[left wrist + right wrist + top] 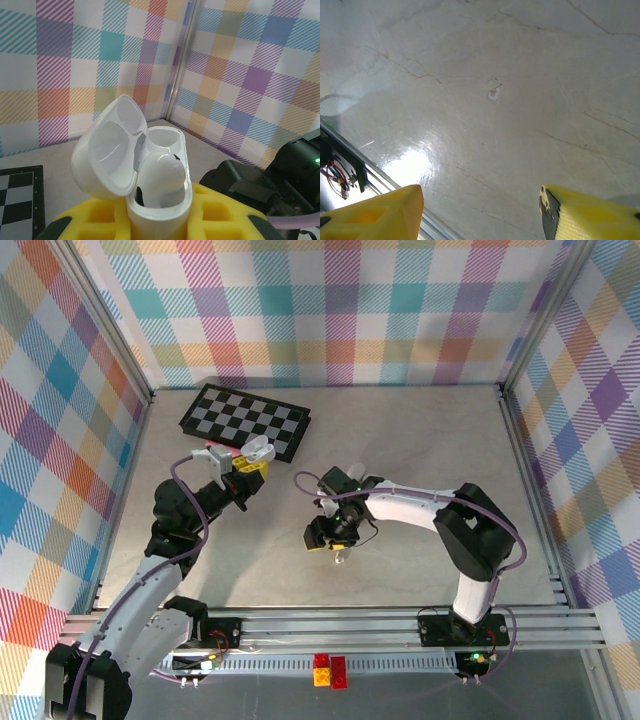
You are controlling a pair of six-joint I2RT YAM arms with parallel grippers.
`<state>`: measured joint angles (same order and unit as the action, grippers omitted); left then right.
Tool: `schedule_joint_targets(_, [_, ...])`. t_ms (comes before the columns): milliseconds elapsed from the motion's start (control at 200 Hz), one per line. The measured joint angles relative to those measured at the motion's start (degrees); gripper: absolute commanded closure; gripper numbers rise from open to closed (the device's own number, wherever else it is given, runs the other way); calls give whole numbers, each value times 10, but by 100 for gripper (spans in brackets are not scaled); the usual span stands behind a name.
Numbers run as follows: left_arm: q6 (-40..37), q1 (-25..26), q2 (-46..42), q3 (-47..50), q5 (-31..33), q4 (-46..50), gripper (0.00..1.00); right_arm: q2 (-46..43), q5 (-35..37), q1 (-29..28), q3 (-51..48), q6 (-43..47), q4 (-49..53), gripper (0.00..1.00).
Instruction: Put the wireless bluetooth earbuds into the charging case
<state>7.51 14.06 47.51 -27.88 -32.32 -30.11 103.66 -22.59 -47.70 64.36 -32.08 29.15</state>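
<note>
A: While the jaws of the left gripper [248, 462] clamp the open charging case [160, 205] near the far edge of the counter [430, 440], what is complete?

B: One earbud [162, 172] is seated; the second socket [165, 141] is empty. The right gripper [482, 215] jaws stand apart, holding nothing.

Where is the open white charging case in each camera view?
Top external: the charging case sits in the left gripper, upper left of centre, near the chessboard.
Left wrist: bottom centre, lid open, an earbud inside.
Right wrist: faces the table.
Shared landmark: the chessboard, lower left in the left wrist view.
</note>
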Motion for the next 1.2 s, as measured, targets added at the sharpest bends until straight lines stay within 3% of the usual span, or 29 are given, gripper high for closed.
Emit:
schedule_joint_targets(240, [0, 0, 9, 0, -7, 1, 100, 15, 21, 0, -8, -1, 0, 37])
schedule_joint_targets(700, [0, 0, 27, 0, -23, 0, 99, -52, 53, 0, -83, -16, 5, 38])
schedule_joint_targets(1005, [0, 0, 27, 0, -28, 0, 99, -72, 41, -15, -101, -22, 23, 44])
schedule_joint_targets(1205, [0, 0, 29, 0, -28, 1, 99, -82, 51, -15, -98, -16, 30, 54])
